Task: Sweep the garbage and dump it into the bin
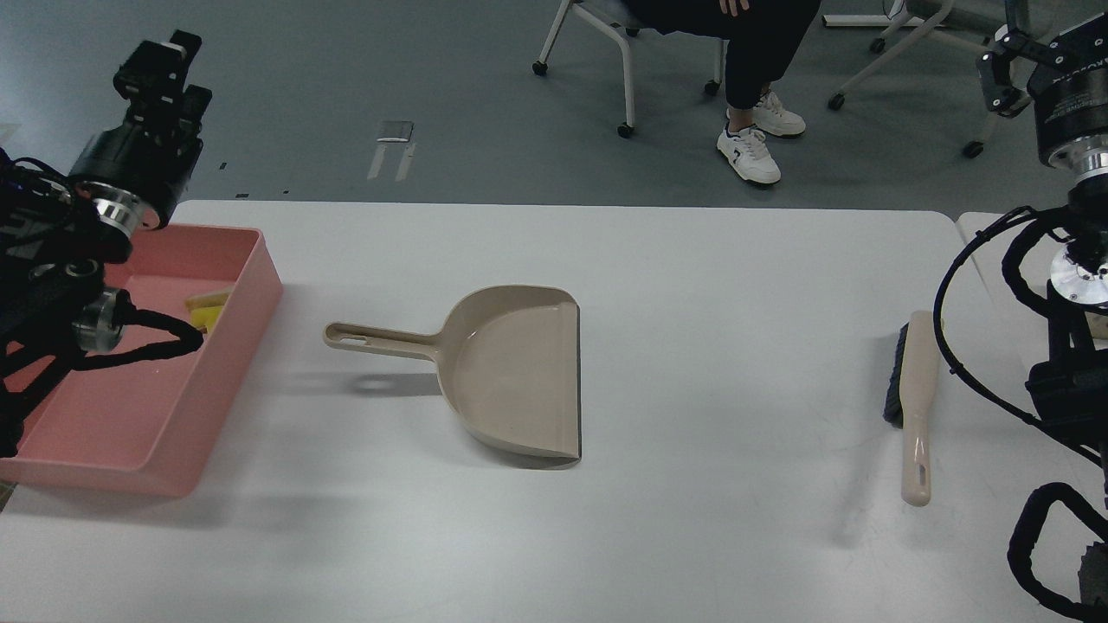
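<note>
The pink bin (227, 346) stands at the table's left edge. Inside it, near its right wall, lie the yellow sponge piece (201, 318) and a thin beige strip (210, 299). My left gripper (163, 67) is raised high above the bin's far left corner and holds nothing; its fingers are dark and I cannot tell them apart. My right gripper (1004, 80) is raised at the top right, away from the table, partly cut by the frame edge and empty.
The beige dustpan (511, 372) lies empty mid-table, its handle pointing left toward the bin. The beige brush (917, 407) lies at the right, handle toward me. My right arm's cables hang by the table's right edge. A seated person and chairs are beyond the table.
</note>
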`<move>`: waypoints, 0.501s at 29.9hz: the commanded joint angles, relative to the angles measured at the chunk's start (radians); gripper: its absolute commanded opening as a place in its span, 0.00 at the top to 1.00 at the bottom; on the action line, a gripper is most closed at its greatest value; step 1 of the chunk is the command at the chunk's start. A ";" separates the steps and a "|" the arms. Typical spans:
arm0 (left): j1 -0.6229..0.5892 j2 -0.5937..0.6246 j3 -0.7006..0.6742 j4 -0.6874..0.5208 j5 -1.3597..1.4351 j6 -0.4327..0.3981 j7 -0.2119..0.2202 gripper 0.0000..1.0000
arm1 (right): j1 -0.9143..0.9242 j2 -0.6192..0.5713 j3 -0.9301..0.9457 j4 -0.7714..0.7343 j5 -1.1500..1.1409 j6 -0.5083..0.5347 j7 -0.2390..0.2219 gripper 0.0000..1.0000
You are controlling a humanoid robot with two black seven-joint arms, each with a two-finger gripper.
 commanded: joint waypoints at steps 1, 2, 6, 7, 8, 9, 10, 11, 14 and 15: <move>-0.089 -0.029 0.002 0.066 -0.003 -0.033 0.008 0.23 | 0.017 0.000 -0.001 0.000 0.000 0.033 -0.007 0.00; -0.117 -0.065 0.004 0.094 -0.003 -0.039 0.008 0.22 | 0.022 0.001 -0.003 0.005 0.001 0.050 -0.010 0.00; -0.181 -0.167 0.006 0.175 -0.003 -0.045 0.012 0.22 | 0.029 0.004 -0.027 0.003 0.000 0.062 -0.010 0.00; -0.201 -0.208 0.007 0.207 -0.002 -0.045 0.023 0.22 | 0.045 0.007 -0.039 -0.009 0.000 0.061 -0.007 0.00; -0.226 -0.252 0.009 0.247 -0.002 -0.051 0.034 0.22 | 0.072 0.009 -0.050 -0.029 0.000 0.059 -0.003 0.00; -0.238 -0.277 0.009 0.273 -0.002 -0.060 0.037 0.22 | 0.083 0.014 -0.055 -0.044 0.000 0.061 0.000 0.00; -0.264 -0.326 0.009 0.337 0.000 -0.092 0.037 0.22 | 0.103 0.026 -0.058 -0.081 0.000 0.061 0.002 0.00; -0.285 -0.370 0.009 0.405 0.001 -0.136 0.031 0.22 | 0.126 0.035 -0.059 -0.122 0.000 0.061 0.004 0.00; -0.324 -0.441 0.007 0.503 -0.002 -0.180 0.022 0.22 | 0.210 0.041 -0.065 -0.211 0.000 0.062 0.004 0.00; -0.330 -0.455 0.007 0.520 -0.003 -0.183 0.021 0.22 | 0.233 0.046 -0.065 -0.237 0.000 0.062 0.004 0.00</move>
